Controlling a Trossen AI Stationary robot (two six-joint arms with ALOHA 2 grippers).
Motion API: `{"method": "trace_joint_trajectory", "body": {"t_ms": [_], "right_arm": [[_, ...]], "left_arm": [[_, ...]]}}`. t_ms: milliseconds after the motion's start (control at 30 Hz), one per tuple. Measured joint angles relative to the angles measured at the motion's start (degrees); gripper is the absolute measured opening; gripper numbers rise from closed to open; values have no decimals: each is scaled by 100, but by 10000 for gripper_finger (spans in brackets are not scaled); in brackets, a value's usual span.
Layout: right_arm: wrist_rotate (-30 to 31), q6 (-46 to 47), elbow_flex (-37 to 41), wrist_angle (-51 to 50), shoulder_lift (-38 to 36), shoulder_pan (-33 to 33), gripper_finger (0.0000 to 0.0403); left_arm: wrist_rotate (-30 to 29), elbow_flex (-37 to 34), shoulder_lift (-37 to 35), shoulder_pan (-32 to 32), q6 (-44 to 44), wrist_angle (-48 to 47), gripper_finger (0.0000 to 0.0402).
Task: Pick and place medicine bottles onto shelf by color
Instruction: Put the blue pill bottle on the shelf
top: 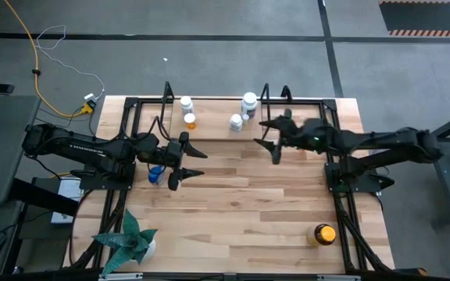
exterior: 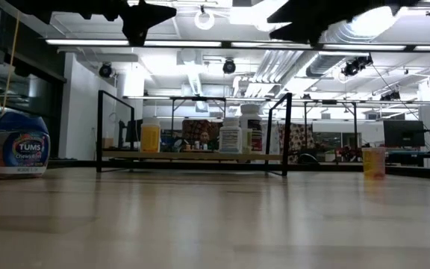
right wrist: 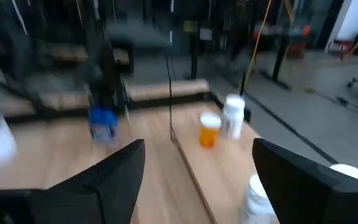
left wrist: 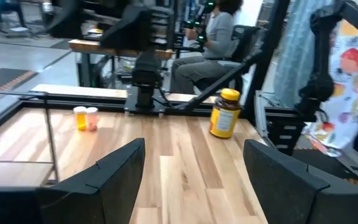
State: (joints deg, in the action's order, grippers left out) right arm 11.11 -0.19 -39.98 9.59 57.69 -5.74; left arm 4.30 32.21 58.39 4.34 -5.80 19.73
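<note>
- While both arms hang above the surface (top: 233, 195), the left hand (top: 187, 165) is spread wide and empty beside a blue bottle (top: 156, 174).
- The right hand (top: 270, 139) (also released) hovers just beside the shelf (top: 209, 129).
- White and orange bottles (top: 188, 112) stand on the shelf; an amber bottle (top: 323, 233) sits well apart.

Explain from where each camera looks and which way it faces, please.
High: above the table, looking down; both arms, left pincer, right pincer.
Low: at tabletop height, facing the shelf; arms overhead.
Left wrist: past open fingers toward the amber bottle.
Right wrist: past open fingers toward the blue bottle.
Shared: high also shows that amber bottle.
</note>
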Motion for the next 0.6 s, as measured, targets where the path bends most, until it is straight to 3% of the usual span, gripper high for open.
{"method": "trace_joint_trajectory", "body": {"t_ms": [233, 500, 600], "right_arm": [[22, 328, 1203, 1582, -631, 9, 289], [223, 304, 1370, 1667, -638, 3, 289], [284, 412, 1370, 1630, -638, 3, 289]], "left_arm": [[-221, 2, 0, 2, 1, -22, 264], [-422, 2, 0, 2, 141, 2, 264], [-700, 0, 0, -6, -385, -9, 264]]}}
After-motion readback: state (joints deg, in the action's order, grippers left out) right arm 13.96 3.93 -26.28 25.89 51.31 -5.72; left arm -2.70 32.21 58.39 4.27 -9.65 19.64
